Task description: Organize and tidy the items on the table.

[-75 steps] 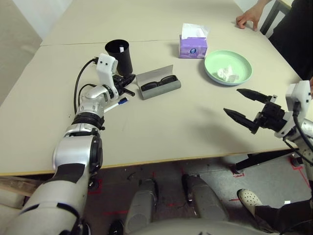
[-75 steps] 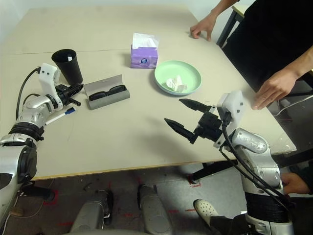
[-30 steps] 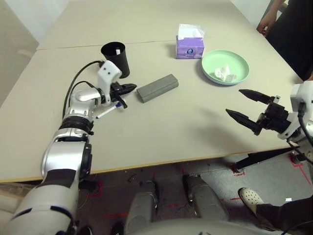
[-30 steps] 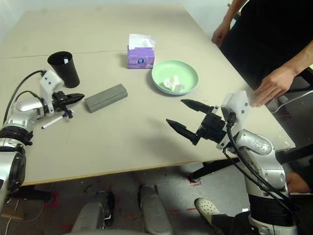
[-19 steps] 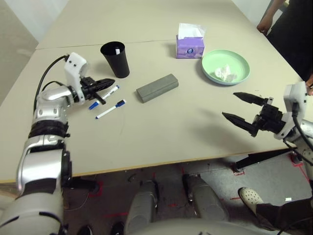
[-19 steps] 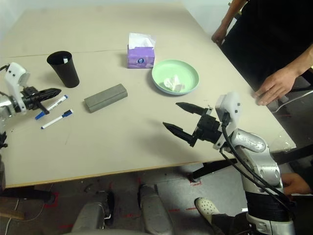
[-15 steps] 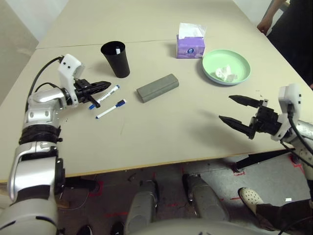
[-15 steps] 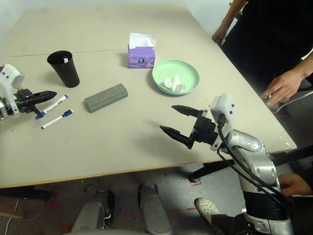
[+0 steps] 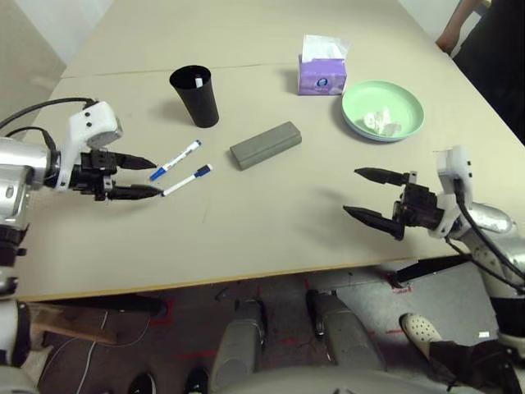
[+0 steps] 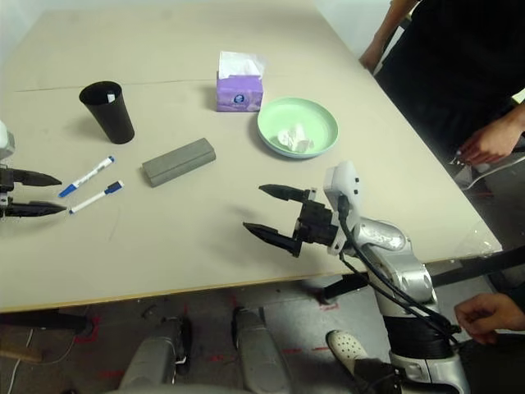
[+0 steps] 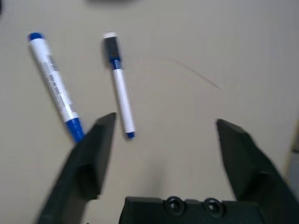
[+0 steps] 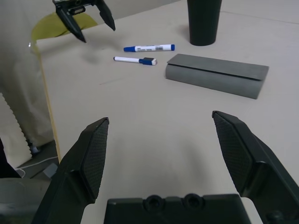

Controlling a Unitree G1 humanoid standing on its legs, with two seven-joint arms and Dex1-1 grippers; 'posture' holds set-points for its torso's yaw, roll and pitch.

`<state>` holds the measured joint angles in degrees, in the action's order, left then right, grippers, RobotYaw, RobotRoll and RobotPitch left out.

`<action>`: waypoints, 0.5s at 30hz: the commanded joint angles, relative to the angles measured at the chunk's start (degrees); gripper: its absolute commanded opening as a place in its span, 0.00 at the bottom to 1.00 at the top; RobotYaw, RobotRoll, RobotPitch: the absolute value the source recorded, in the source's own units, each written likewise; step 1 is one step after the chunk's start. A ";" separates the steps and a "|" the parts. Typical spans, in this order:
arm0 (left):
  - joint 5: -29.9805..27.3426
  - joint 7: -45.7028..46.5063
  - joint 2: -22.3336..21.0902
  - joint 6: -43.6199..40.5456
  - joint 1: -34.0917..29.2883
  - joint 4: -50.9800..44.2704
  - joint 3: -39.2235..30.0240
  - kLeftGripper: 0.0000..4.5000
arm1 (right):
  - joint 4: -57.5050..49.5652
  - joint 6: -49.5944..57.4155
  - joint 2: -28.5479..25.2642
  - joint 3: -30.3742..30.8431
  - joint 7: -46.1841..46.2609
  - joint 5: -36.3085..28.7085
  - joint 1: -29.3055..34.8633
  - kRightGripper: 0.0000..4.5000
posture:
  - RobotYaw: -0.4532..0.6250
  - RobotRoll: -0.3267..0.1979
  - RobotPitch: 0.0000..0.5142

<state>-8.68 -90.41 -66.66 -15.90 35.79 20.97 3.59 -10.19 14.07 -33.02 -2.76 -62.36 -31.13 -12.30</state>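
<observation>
Both jaws wide, empty: left gripper [image 9: 146, 176], right gripper [image 9: 374, 195]. Mid-left, two markers [image 9: 185, 180] close together; risk nudging one while grabbing the other.

Dark floor [image 9: 271, 295] under table edge, red tape marks [image 9: 399, 289] on it. Pale wall [image 9: 57, 25] far left. Person in black [image 10: 459, 74] standing at right.
</observation>
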 commanded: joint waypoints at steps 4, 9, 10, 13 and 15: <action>4.45 2.67 2.85 -0.51 3.42 1.72 3.87 0.98 | -2.94 0.35 0.71 0.99 1.10 -0.21 1.30 1.00 | 0.26 0.62 0.38; 6.60 6.99 7.25 -3.01 3.50 2.07 5.68 0.98 | -4.01 0.73 0.67 0.89 1.86 -0.45 1.90 1.00 | 0.25 0.62 0.39; 6.88 7.56 7.91 -3.22 3.09 1.91 5.88 0.98 | -4.15 0.83 0.63 0.87 1.99 -0.49 1.89 1.00 | 0.24 0.62 0.39; 7.61 9.94 10.05 -3.90 2.22 2.29 6.05 0.98 | -4.60 1.31 0.48 0.73 2.46 -0.75 1.54 1.00 | 0.24 0.62 0.39; 7.85 11.03 10.83 -4.38 2.05 2.55 5.95 0.98 | -4.89 1.42 0.43 0.72 2.66 -0.83 1.65 1.00 | 0.24 0.62 0.39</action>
<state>-1.63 -80.12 -55.93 -19.65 38.73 22.96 8.82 -13.65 14.97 -32.30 -2.11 -59.82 -31.52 -11.10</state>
